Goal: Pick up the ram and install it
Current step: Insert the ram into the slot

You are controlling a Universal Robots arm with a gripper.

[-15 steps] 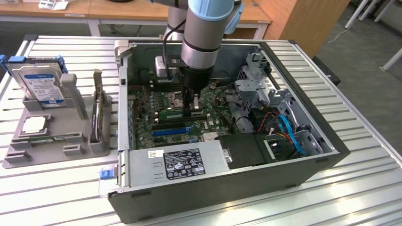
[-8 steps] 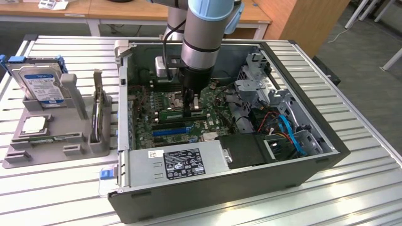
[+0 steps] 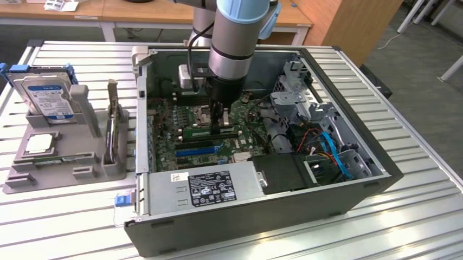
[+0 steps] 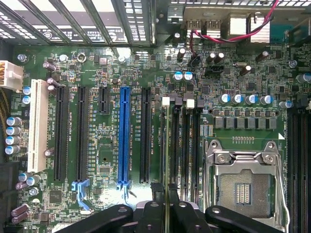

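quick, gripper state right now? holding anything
gripper: closed on the ram, which it holds edge-on over the motherboard.

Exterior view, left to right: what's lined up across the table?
hard drive → upright card in the gray holder → gripper, shut on the ram over the motherboard → blue cables inside the computer case

Green ram [image 3: 203, 131], green motherboard [image 4: 104, 145], blue slot [image 4: 124, 136]
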